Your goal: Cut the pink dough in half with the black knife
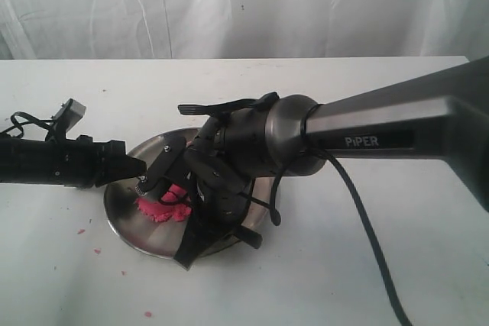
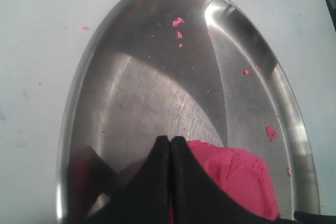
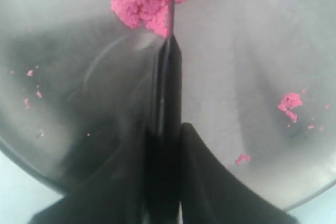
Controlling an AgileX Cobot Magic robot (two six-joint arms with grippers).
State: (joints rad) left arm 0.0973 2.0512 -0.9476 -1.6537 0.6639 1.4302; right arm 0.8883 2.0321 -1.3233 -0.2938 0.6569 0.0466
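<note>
Right tool (image 1: 187, 188) hides much pink dough (image 1: 162, 210).

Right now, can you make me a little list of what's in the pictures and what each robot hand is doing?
plate: round metal plate on the white table
pink dough: lump on the plate
black knife: blade edge-on, tip in the dough
right gripper: shut on the knife
left gripper: shut, holding nothing, beside the dough
crumbs: pink bits on the plate and table

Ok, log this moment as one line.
right gripper: shut on slim black knife | blade: in crumbly pink dough | left gripper: shut, beside dough | round steel plate: under dough
</note>
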